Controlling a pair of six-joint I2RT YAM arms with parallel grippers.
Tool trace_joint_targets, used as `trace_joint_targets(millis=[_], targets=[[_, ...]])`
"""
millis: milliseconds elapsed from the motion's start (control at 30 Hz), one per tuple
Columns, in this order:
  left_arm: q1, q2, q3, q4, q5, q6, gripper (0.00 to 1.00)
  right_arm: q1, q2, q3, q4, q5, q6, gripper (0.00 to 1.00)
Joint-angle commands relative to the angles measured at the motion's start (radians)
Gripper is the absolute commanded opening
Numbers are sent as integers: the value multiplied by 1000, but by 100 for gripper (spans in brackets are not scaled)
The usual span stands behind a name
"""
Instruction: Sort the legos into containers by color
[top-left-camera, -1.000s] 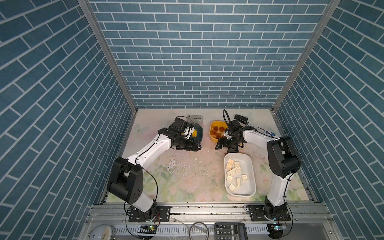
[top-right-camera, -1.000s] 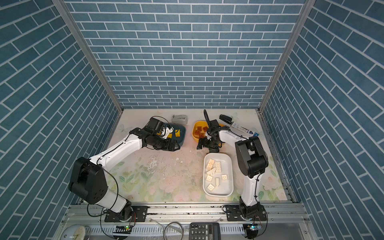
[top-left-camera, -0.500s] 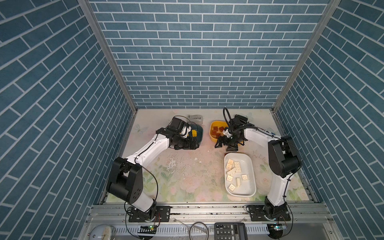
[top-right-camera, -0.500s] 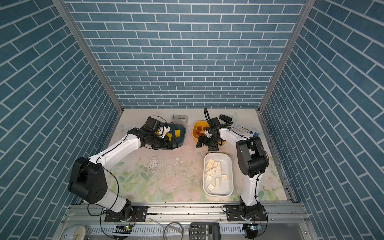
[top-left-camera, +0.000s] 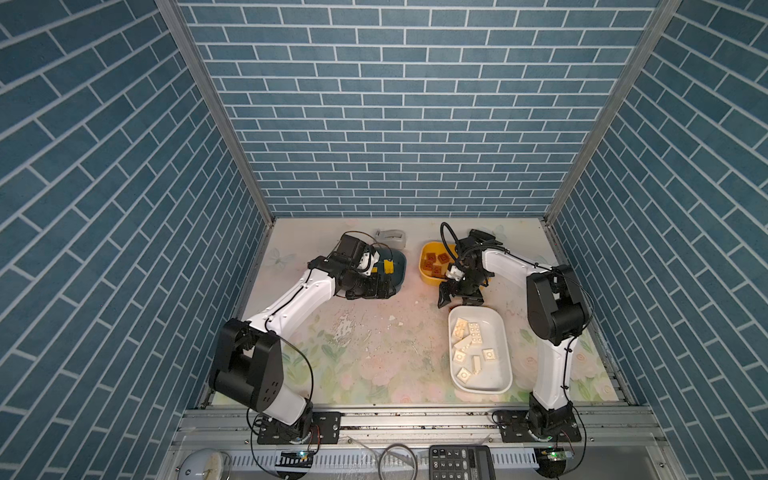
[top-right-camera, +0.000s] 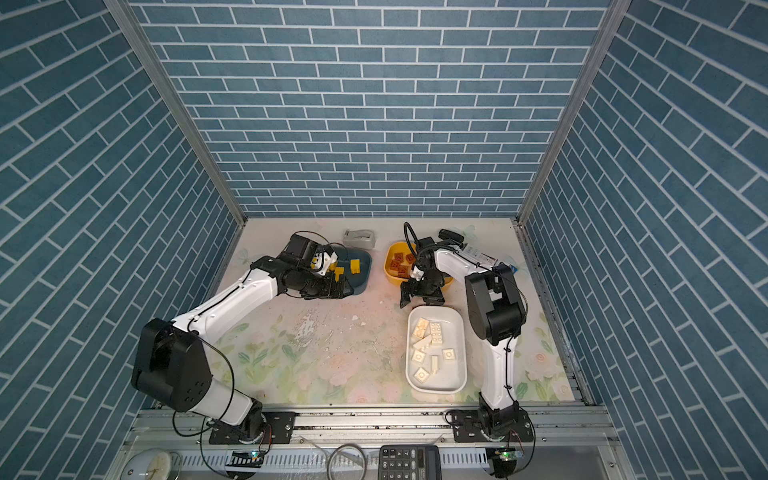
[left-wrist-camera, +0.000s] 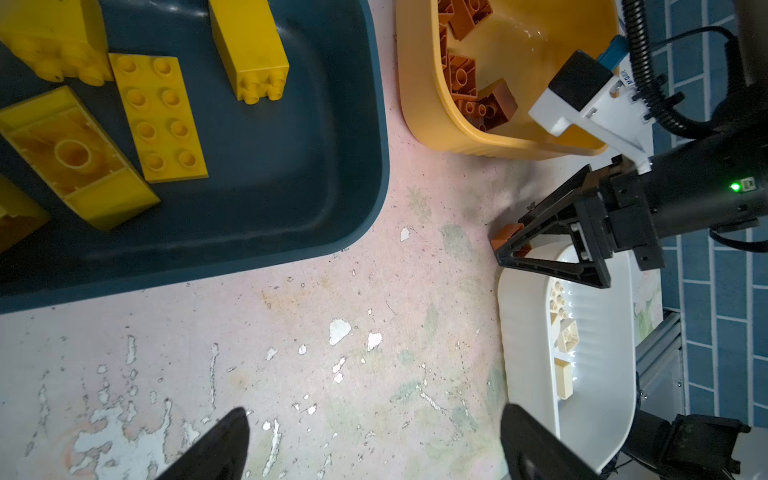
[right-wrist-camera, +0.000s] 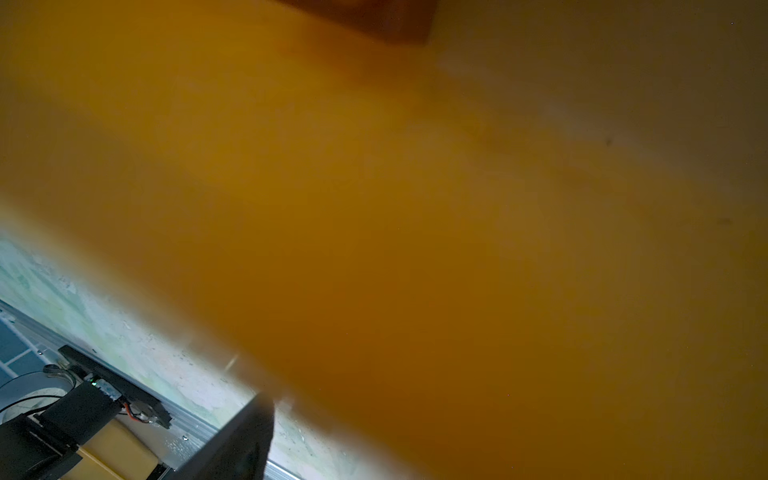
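- Gripper of left arm (left-wrist-camera: 372, 411): black jaws spread wide over worn, flaking tabletop (left-wrist-camera: 332, 299).
- Right gripper (top-left-camera: 457, 300): jaws apart at small reddish-brown studded plastic brick (left-wrist-camera: 505, 236), beside glossy white rounded tub (left-wrist-camera: 523, 332).

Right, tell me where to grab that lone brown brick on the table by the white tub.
Come from straight above and pinch the brown brick across the two side faces clear of the white tub. It lies close by the tub's end rim, so the gap there looks too tight. The right gripper hangs open over it and hides part of it.
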Motion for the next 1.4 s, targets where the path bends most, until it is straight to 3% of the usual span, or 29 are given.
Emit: trace_joint_targets(millis=[0,667,767,900,1367], targets=[[12,-25,-18,-22,-5,8,96,14,20,33,-84,38,-70,88],[26,-39,-47,-28,-11,32,96,89,117,134,-154,225,-129,53],[27,-40,-49,-34,-11,35,96,101,120,129,-164,245,-138,52],[28,-42,-55,-26,-11,34,96,107,115,123,-163,270,-141,38],[27,-38,-36,-22,-13,35,96,104,54,179,-158,254,-107,34]])
